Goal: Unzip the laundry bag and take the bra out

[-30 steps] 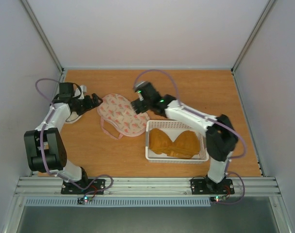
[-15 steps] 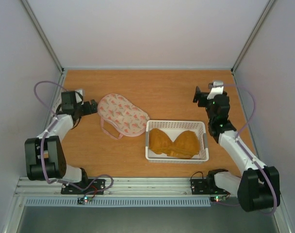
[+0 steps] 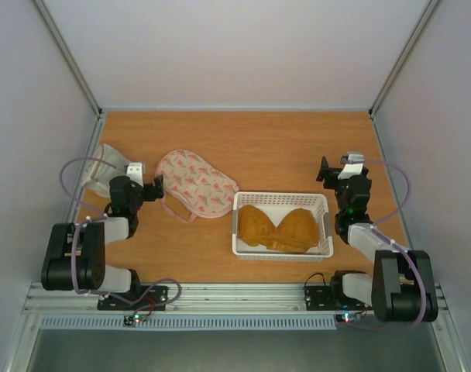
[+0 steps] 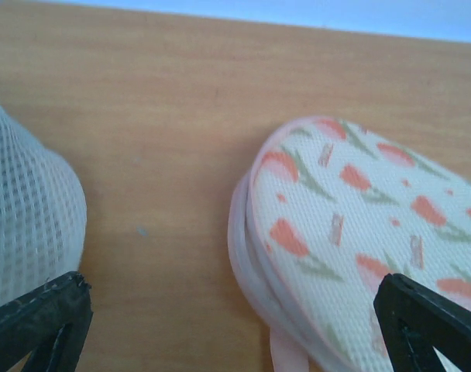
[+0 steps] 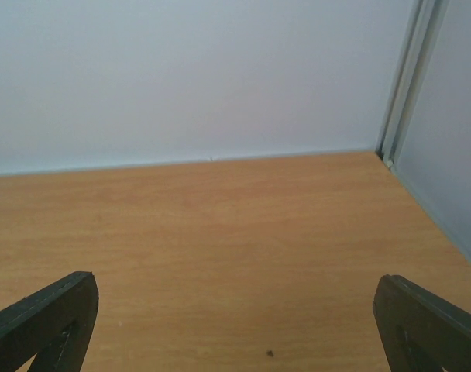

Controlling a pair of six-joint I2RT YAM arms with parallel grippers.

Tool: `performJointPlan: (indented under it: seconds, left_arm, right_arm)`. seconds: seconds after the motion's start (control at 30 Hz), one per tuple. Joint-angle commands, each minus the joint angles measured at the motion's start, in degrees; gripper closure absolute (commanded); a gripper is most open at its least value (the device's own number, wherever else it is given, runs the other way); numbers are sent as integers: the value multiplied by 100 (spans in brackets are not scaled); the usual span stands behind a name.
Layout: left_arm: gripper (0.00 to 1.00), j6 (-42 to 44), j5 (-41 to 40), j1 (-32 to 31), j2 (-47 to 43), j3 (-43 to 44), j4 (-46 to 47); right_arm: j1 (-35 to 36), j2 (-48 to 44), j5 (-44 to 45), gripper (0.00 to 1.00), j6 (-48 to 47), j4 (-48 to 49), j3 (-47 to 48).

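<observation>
The laundry bag (image 3: 197, 183), cream with pink-red prints and a pink loop, lies flat on the table left of centre. It fills the right of the left wrist view (image 4: 359, 225), pink edge showing. The mustard-brown bra (image 3: 276, 229) lies in the white basket (image 3: 282, 198). My left gripper (image 3: 156, 188) is open and empty, just left of the bag's near-left end; in the left wrist view (image 4: 232, 291) its fingers straddle the bag's edge without touching. My right gripper (image 3: 324, 170) is open and empty, right of the basket's far corner, and faces bare table in the right wrist view (image 5: 235, 287).
An off-white mesh sack (image 3: 101, 167) lies at the far left by the wall and shows at the left of the left wrist view (image 4: 26, 225). Grey walls close in the table on three sides. Both arms are folded back near their bases.
The right arm swung away from the bag to the right side and folded back. The left arm drew back from the bag's left end toward its base. Bag and bra stayed put.
</observation>
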Motion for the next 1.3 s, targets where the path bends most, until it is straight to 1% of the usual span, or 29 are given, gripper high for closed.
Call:
performJointPlan:
  seconds: [0.0, 0.07, 0.1, 0.13, 0.17, 0.23, 0.3, 0.4, 1.27]
  left_arm:
    - [1, 110, -154, -17, 581, 35, 1948]
    - [1, 112, -241, -37, 1105, -10, 2616]
    - [1, 74, -204, -42, 1113, 35, 2613]
    - [1, 100, -181, -66, 972, 133, 2168]
    - [1, 152, -246, -89, 942, 192, 1939]
    - [1, 117, -329, -99, 1090, 208, 2188]
    - [1, 165, -269, -114, 1011, 266, 1922]
    - [1, 150, -258, -109, 1055, 253, 2024]
    - [1, 156, -254, -116, 1079, 247, 2088]
  right_arm:
    - [1, 521, 332, 2, -69, 1659, -504]
    - [2, 742, 402, 2, -205, 1980, -644]
    - [0, 831, 376, 2, -232, 2098, -674]
    - [2, 914, 313, 2, -237, 2240, -701]
    - [-3, 1033, 216, 2, -236, 2459, -739]
    - [2, 1358, 61, 2, -211, 2990, -821]
    - [2, 1752, -16, 2, -180, 3486, -877]
    - [30, 2337, -109, 2, -243, 4052, -921]
    - [90, 2400, -165, 2, -342, 3956, -842]
